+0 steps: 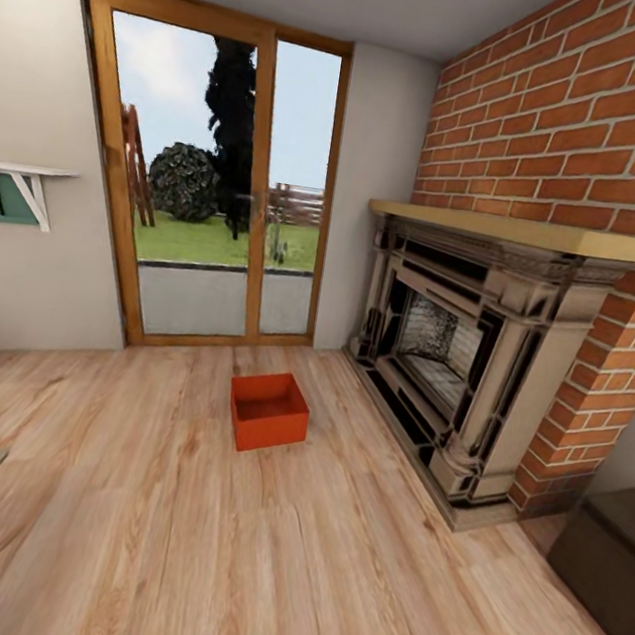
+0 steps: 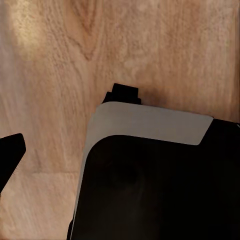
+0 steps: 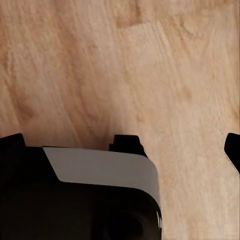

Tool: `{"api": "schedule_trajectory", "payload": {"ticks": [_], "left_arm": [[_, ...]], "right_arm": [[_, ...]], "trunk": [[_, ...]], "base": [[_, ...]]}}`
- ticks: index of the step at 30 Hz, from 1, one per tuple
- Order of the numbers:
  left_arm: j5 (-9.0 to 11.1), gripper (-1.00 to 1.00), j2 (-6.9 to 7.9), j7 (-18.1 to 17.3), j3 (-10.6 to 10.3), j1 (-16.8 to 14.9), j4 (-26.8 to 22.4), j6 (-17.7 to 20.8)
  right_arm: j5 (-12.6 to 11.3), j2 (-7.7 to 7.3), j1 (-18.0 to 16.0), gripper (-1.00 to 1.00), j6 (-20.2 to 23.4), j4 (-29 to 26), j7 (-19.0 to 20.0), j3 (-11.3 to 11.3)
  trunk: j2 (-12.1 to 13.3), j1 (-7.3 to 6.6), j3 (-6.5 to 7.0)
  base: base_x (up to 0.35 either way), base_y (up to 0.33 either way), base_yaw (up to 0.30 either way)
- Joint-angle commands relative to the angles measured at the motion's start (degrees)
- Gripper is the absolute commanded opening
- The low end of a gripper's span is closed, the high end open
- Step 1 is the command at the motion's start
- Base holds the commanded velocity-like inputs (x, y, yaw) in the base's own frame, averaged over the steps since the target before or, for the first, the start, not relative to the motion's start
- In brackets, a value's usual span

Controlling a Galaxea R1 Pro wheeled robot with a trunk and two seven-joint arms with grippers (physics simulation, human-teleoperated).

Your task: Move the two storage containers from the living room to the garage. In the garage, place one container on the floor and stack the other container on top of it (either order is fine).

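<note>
Wood plank floor (image 1: 222, 567), orange-red storage container (image 1: 267, 410) — beside brick fireplace (image 1: 453, 357)

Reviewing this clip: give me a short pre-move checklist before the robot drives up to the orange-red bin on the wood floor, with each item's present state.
1. Orange-red open-top bin in view, upright on the light wood plank floor: ok.
2. Bin empty inside: ok.
3. Floor between camera and bin free of obstacles: ok.
4. Bin stands apart from the brick fireplace: ok.
5. Second bin located: not ok.
6. Gripper jaws open or shut: open.
</note>
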Motion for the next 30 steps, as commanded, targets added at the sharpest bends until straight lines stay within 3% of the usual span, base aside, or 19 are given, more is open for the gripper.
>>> {"api": "schedule_trajectory", "payload": {"ticks": [1, 30], "left_arm": [[0.36, 1.0, 0.0, 0.12, 0.05, -0.02, -0.03, 0.2], [0.36, 1.0, 0.0, 0.12, 0.05, -0.04, -0.03, 0.2]], "right_arm": [[-0.49, 0.04, -0.06, 1.0, -0.23, 0.11, -0.1, 0.48], [-0.49, 0.04, -0.07, 1.0, -0.23, 0.11, -0.09, 0.48]], "trunk": [[-0.03, 0.03, -0.06], [-0.03, 0.03, -0.06]], "base": [[0.323, 0.0, 0.0], [0.322, 0.0, 0.0]]}}
